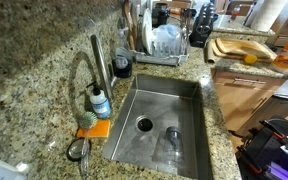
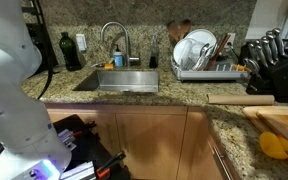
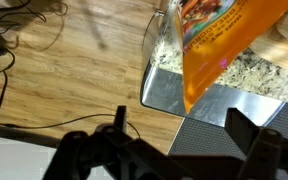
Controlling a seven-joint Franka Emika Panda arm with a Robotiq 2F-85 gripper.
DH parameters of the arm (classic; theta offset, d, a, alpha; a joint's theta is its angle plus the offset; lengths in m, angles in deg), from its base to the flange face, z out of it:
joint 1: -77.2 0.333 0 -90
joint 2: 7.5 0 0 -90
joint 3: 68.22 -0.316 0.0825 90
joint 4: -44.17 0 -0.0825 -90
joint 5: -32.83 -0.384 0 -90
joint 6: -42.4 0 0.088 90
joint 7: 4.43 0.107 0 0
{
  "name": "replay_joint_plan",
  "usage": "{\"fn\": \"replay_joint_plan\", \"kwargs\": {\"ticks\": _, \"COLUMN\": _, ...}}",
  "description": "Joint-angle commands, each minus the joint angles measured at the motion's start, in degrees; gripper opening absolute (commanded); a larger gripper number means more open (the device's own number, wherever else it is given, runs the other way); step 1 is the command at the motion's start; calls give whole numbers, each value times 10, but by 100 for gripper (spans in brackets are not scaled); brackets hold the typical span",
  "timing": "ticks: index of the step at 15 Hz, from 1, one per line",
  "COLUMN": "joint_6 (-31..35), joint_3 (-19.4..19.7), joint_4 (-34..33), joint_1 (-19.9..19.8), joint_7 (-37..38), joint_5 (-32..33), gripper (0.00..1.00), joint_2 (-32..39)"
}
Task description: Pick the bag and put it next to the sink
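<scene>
In the wrist view the gripper [image 3: 177, 122] holds its 2 dark fingers [image 3: 119, 122] spread wide, clamped on nothing. The orange bag [image 3: 219, 45] hangs just beyond them, its lower tip over shiny steel beside a granite counter [image 3: 249, 75] corner; whether they touch cannot be told. Farther off, in both exterior views, the sink [image 1: 189, 115] [image 2: 119, 82] sits in speckled granite, with a clear glass [image 1: 171, 137] visible inside in the first.

The bag [image 3: 220, 45] runs off the wrist view's top edge.
</scene>
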Motion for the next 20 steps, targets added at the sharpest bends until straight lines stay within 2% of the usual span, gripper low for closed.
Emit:
{"fn": "replay_joint_plan", "kwargs": {"ticks": 1, "joint_6": -14, "joint_3": -11, "joint_4": -2, "joint_1": 10, "joint_7": -1, "joint_5": -15, "gripper": 100, "joint_2": 6}}
{"fn": "replay_joint_plan", "kwargs": {"ticks": 2, "joint_6": -1, "joint_3": -12, "joint_4": -21, "joint_1": 22, "joint_7": 34, "joint_5": 2, "gripper": 100, "joint_2": 44}}
{"fn": "replay_joint_plan", "kwargs": {"ticks": 3, "joint_6": -29, "joint_3": -18, "joint_4": -43, "joint_1": 26, "joint_7": 44, "joint_5": 3, "gripper": 100, "joint_2": 69}}
{"fn": "replay_joint_plan", "kwargs": {"ticks": 4, "joint_6": -17, "joint_3": -23, "joint_4": -47, "joint_1": 32, "joint_7": 66, "joint_5": -5, "gripper": 100, "joint_2": 84}}
{"fn": "replay_joint_plan", "kwargs": {"ticks": 5, "joint_6": -26, "joint_3": -22, "joint_4": -58, "joint_1": 48, "joint_7": 111, "joint_5": 16, "gripper": 100, "joint_2": 99}}
{"fn": "replay_joint_plan", "kwargs": {"ticks": 6, "joint_6": -10, "joint_3": -23, "joint_4": -21, "joint_1": 34, "joint_7": 65, "joint_5": 4, "gripper": 100, "joint_2": 52}}
{"fn": "replay_joint_plan", "kwargs": {"ticks": 8, "joint_6": -9, "joint_3": -28, "joint_4": -38, "joint_1": 50, "joint_7": 106, "joint_5": 12, "gripper": 100, "joint_2": 88}}
{"fn": "replay_joint_plan", "kwargs": {"ticks": 10, "joint_6": -10, "joint_3": -28, "joint_4": -49, "joint_1": 51, "joint_7": 113, "joint_5": 13, "gripper": 100, "joint_2": 102}}
{"fn": "replay_joint_plan", "kwargs": {"ticks": 11, "joint_6": -18, "joint_3": -28, "joint_4": -56, "joint_1": 43, "joint_7": 107, "joint_5": 7, "gripper": 75, "joint_2": 105}}
{"fn": "replay_joint_plan", "kwargs": {"ticks": 13, "joint_6": -17, "joint_3": -25, "joint_4": -65, "joint_1": 29, "joint_7": 102, "joint_5": 1, "gripper": 66, "joint_2": 114}}
{"fn": "replay_joint_plan", "kwargs": {"ticks": 16, "joint_6": -14, "joint_3": -22, "joint_4": -72, "joint_1": 13, "joint_7": 101, "joint_5": -2, "gripper": 45, "joint_2": 119}}
{"fn": "replay_joint_plan", "kwargs": {"ticks": 20, "joint_6": -12, "joint_3": -16, "joint_4": -77, "joint_1": 11, "joint_7": 110, "joint_5": 7, "gripper": 16, "joint_2": 112}}
